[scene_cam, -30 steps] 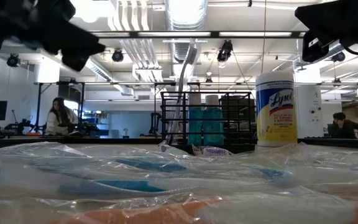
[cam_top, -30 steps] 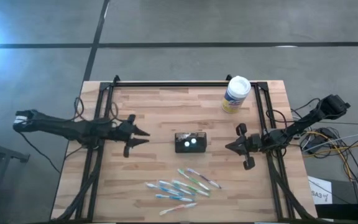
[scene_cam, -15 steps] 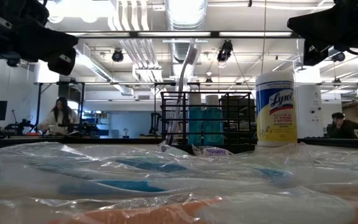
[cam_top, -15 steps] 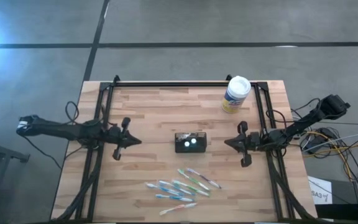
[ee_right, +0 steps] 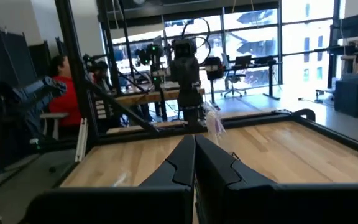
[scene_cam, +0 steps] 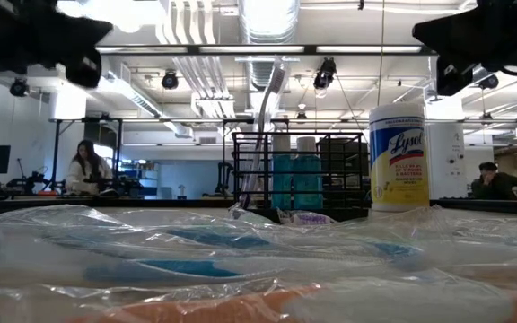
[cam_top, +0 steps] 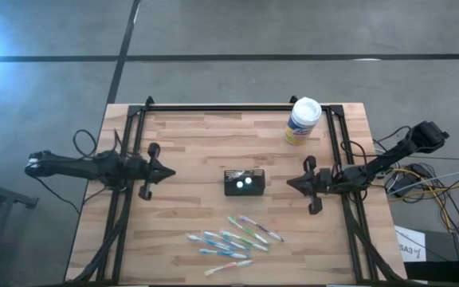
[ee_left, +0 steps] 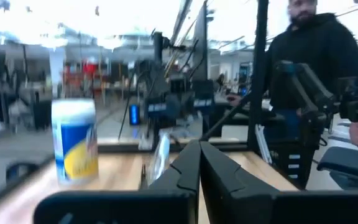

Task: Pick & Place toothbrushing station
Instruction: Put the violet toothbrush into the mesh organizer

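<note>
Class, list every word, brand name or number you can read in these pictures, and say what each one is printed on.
"Lysol": on the yellow label of the white-lidded canister in the low view.
The smaller print below it on that label is too small to read.
A white sheet on the floor by the table carries dark writing, too small to read.

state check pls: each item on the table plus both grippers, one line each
toothbrushing station: upright at table centre, untouched, between the two grippers
canister: upright, lid on, far right corner
toothbrushes: loose pile lying flat, near edge
left gripper: shut, empty, left of station
right gripper: shut, empty, right of station
</note>
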`<control>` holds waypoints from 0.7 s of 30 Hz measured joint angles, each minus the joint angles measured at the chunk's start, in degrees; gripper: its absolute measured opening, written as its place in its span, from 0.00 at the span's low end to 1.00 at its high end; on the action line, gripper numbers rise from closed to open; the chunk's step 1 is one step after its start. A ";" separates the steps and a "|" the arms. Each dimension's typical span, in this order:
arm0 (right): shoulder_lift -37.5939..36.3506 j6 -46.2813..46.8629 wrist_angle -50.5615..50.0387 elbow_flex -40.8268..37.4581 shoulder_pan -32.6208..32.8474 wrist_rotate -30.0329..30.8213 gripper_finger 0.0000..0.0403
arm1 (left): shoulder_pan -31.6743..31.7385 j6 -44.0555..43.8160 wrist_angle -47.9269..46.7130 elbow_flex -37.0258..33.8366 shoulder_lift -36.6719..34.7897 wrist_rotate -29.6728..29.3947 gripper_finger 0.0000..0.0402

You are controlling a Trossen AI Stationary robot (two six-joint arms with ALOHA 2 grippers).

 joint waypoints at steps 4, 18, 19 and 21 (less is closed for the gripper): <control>0.00 -2.25 -0.84 1.35 0.00 0.00 0.02 | -0.02 1.26 -2.47 0.78 0.04 0.58 0.01; -0.02 2.02 -18.09 11.51 0.00 1.49 0.02 | -0.02 -6.87 -10.17 -2.63 0.04 -1.57 0.01; -0.02 3.92 -22.10 13.31 0.00 1.49 0.02 | -0.02 -7.18 -10.18 -2.75 0.04 -1.63 0.01; -0.06 8.12 -32.03 17.81 0.00 1.49 0.02 | -0.02 -7.45 -10.08 -2.81 0.02 -1.78 0.02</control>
